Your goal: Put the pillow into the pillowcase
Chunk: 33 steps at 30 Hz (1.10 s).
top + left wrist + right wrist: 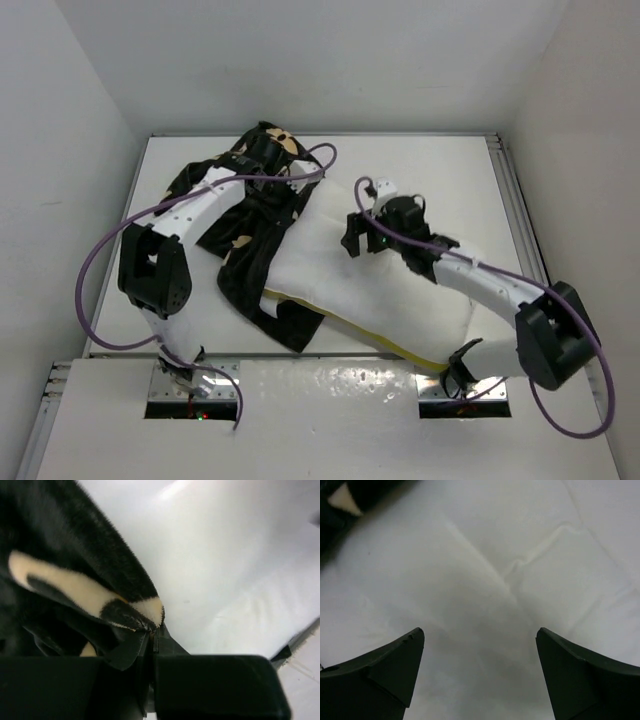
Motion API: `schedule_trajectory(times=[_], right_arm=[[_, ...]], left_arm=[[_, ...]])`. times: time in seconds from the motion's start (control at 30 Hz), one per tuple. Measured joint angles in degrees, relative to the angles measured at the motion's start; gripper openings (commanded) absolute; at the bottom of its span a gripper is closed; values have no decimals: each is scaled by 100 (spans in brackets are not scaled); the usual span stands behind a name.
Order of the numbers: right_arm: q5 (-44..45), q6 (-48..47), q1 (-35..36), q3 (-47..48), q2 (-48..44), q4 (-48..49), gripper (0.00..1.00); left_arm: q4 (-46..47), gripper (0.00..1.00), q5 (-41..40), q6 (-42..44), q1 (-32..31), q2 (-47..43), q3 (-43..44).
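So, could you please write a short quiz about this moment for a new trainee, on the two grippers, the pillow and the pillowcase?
1. True or false: the right gripper is shut on the pillow.
2. What does the left gripper pinch? A) the pillow B) the pillowcase C) nothing
3. Fill in: most of the pillow is ___ (covered / uncovered).

Key: 1 false, it is open over the pillow; 2 B; 3 uncovered.

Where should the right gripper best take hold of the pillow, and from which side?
Probably pinch the raised crease in the top face of the pillow, coming straight down: it lies flat and plump, and the open right gripper hangs directly over that crease.
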Motion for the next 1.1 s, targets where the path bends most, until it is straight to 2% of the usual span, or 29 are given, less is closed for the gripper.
schedule_trajectory(times=[0.23, 0.33, 0.47, 0.5, 0.57, 0.6, 0.67, 0.7, 0.73, 0.87, 0.9, 0.93, 0.97, 1.07, 1.1], right_arm=[[-2133, -933, -1504, 2490, 1576, -490, 94], [-2868, -1244, -1856, 3248, 2358, -629, 95], [-3687, -1585, -2072, 3912, 3571, -977, 95], [-3960, -1650, -2098, 3954, 3845, -1075, 95], [-4380, -1692, -2116, 3908, 4253, -1176, 97], [-4568, -1672, -2116, 3816, 4404, -1121, 97], [-4819, -1596, -2120, 3517, 4483, -811, 96], [-4916, -1541, -2127, 3399, 4481, -625, 95], [-4990, -1467, -2131, 3327, 4472, -439, 93], [-5128, -1075, -2129, 2953, 4406, 348, 73], [-5136, -927, -2122, 2743, 4343, 656, 62], [-5154, -804, -2114, 2516, 4256, 957, 56], [-5154, -603, -2109, 2267, 4155, 1303, 46], [-5154, 63, -2098, 1652, 3871, 2317, 34], [-5154, 306, -2098, 1497, 3807, 2667, 28]], left_arm=[[-225, 0, 157, 448, -684, -485, 391], [-308, 0, 114, 509, -791, -533, 398], [-573, 0, 203, 573, -782, -162, 490], [-662, 15, 264, 634, -780, -74, 468], [-748, 35, 332, 800, -732, 142, 280], [-835, 53, 358, 844, -717, 203, 162], [-1141, 71, 400, 931, -667, 339, 131], [-1292, 92, 424, 925, -636, 420, 225], [-1456, 100, 424, 929, -619, 505, 435], [-1366, 100, -7, 737, -614, 796, 1853], [-1145, 100, -205, 693, -643, 831, 2181], [-955, 100, -380, 671, -643, 852, 2393], [-791, 100, -564, 651, -643, 876, 2564], [-424, 100, -970, 592, -625, 1110, 2750], [-341, 92, -1080, 577, -612, 1268, 2763]])
